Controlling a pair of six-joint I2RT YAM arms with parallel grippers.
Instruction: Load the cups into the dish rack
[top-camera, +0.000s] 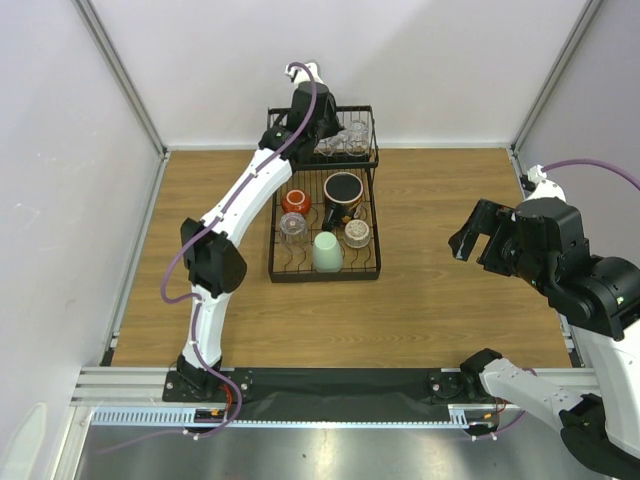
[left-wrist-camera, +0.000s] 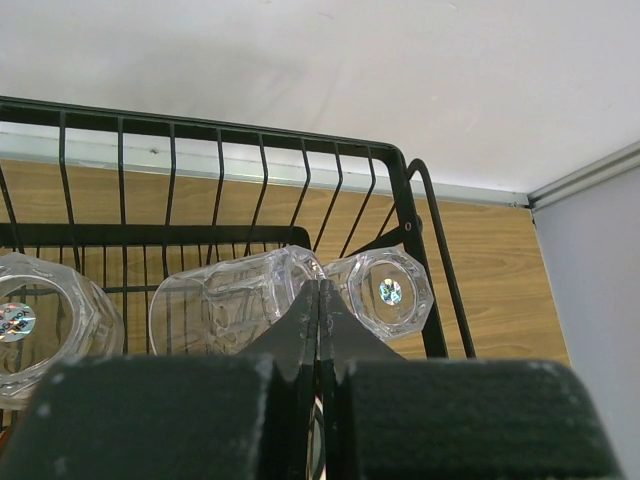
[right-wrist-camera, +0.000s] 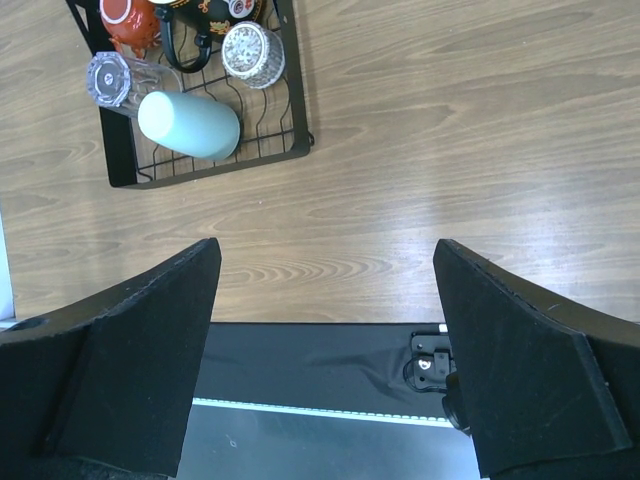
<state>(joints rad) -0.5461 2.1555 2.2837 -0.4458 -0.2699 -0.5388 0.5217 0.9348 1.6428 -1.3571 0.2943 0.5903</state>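
Jaws pressed together, left gripper (left-wrist-camera: 318, 295) hangs over the dish rack (left-wrist-camera: 402, 162) corner; right gripper (right-wrist-camera: 327, 252) spread above table (right-wrist-camera: 450, 150).

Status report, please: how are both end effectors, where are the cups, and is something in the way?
Left end effector shut, empty, over basket tumblers. Right end effector open, empty, above table. Visible cups all in dish rack. No obstruction seen.

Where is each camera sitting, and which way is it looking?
Top external: high behind the arms, looking down on the table, the dish rack, the left arm and right arm.
Left wrist: over the rack's raised basket, facing clear tumblers past the shut left gripper.
Right wrist: above the table, looking down through the open right gripper.
Top and right wrist views share the mint-green cup.
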